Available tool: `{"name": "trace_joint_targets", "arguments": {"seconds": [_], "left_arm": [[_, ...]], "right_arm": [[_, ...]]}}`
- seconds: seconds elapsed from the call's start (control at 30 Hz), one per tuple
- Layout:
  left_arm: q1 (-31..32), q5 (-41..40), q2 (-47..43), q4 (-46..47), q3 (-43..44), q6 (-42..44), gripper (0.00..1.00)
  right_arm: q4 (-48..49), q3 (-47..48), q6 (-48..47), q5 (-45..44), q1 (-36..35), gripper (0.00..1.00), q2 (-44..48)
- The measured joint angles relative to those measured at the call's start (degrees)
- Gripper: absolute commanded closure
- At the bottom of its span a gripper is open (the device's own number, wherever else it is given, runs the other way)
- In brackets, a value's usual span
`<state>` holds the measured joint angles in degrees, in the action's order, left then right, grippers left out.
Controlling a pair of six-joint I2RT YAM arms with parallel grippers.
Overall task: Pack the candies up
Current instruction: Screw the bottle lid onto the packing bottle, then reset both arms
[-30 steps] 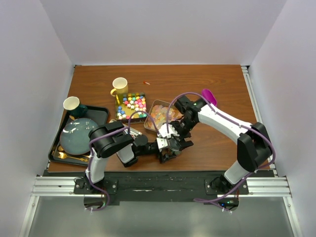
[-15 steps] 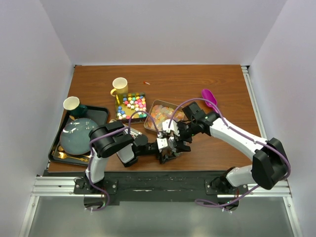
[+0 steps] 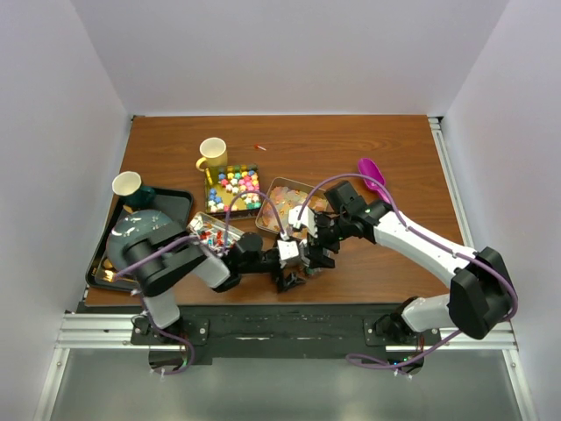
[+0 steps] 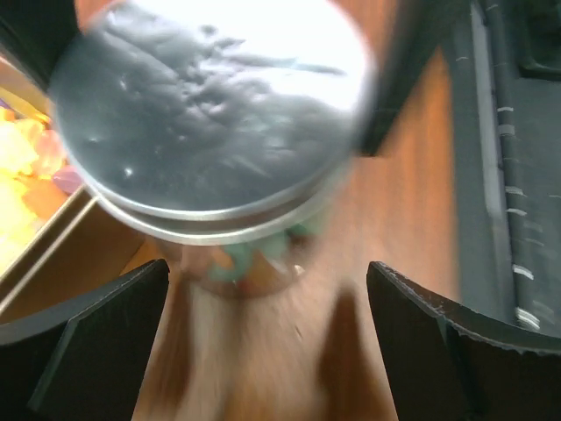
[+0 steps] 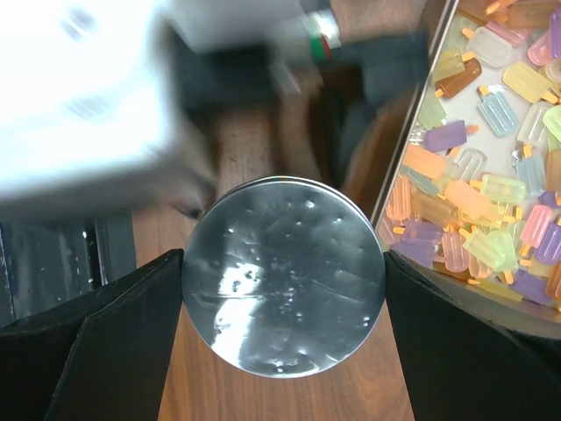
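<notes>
My right end effector [image 5: 285, 263] straddles the clear jar with the round silver metal lid [image 5: 285, 281]. Its fingers sit tight against the lid's rim on both sides, so I read it as pinching the jar. My left end effector [image 4: 267, 276] is spread wide, with both fingers clear of the jar's wall.

The jar stands on the brown wooden surface [image 3: 368, 149], just beside the shallow metal tray [image 3: 266, 206] of pale translucent lolly-shaped candies [image 5: 473, 202]. A few coloured candies show through the jar's wall in the left wrist view.

To do this step well, I'd draw the left arm straight back without brushing the jar. I'd also keep the right grip level and centred on the lid so nothing tips.

The jar is upright, its long axis vertical and its lid facing up. The tray candies lie flat, their sticks pointing every way.
</notes>
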<state>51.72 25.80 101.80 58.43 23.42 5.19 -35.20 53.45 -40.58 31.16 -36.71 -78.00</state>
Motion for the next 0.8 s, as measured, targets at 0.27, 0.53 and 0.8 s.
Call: {"name": "trace_joint_targets", "arguments": {"seconds": [0.27,0.53,0.8], "left_arm": [[-3.04,3.67,-24.48,-20.15,-2.47,1.92,0.00],[-9.51,4.22,-29.73,-38.58,4.13,0.92,0.00],[-16.63,1.70,-26.69,-50.36,20.74,1.42,0.00]], "right_arm": [[-3.43,-0.02,1.18,-2.80,0.28,0.01,0.52],[-3.65,3.43,8.00,-3.54,0.35,0.01,6.64],[6.73,3.32,31.69,-17.59,9.14,0.01,9.20]]}}
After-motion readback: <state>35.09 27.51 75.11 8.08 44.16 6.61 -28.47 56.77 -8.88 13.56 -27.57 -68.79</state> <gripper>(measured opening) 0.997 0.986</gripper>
